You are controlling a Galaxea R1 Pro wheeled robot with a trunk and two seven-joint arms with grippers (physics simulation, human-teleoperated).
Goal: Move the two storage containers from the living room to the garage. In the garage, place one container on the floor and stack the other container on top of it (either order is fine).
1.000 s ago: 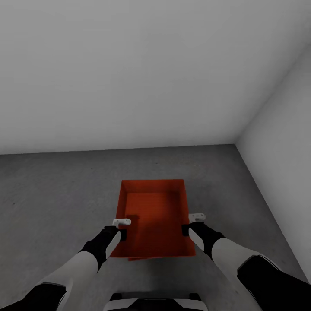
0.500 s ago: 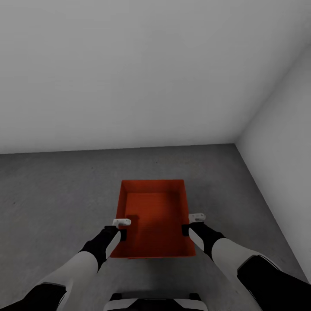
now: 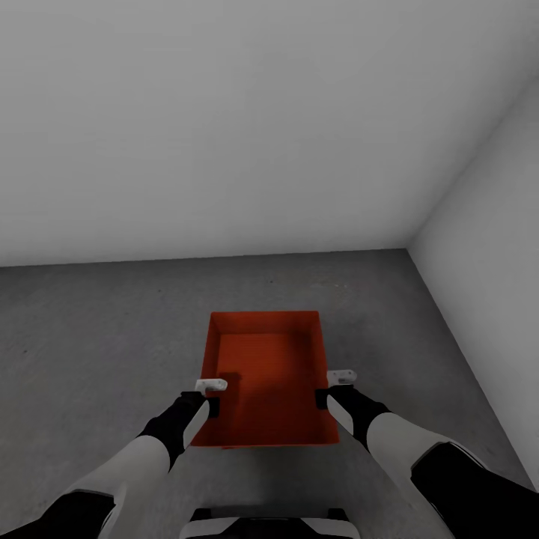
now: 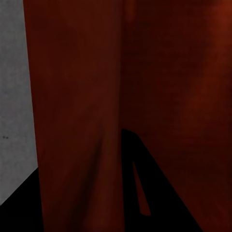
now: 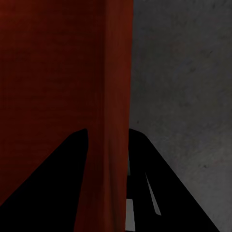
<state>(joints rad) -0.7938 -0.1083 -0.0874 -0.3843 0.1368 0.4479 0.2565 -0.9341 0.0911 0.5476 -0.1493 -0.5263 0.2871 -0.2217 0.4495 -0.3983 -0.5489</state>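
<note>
One red-orange storage container [image 3: 262,374], lidless and empty, sits level just above the dark grey garage floor [image 3: 97,337], lengthwise in front of me. My left gripper [image 3: 210,397] is shut on its left wall and my right gripper [image 3: 329,389] on its right wall. In the left wrist view that red wall [image 4: 77,96] runs between the dark fingers [image 4: 159,193]. The right wrist view shows the wall [image 5: 106,96] pinched the same way, with floor [image 5: 183,72] beside it. A thin red-orange strip [image 3: 239,448] shows under the near wall; I cannot tell whether it is the other container.
A plain white back wall [image 3: 224,127] meets a white side wall [image 3: 486,262] in a corner at the right. Mottled grey floor stretches to the left and ahead of the container. My trunk [image 3: 262,520] is at the lower edge.
The red-orange strip under the container's near edge has shrunk. Arms, grippers and camera have hardly moved.
</note>
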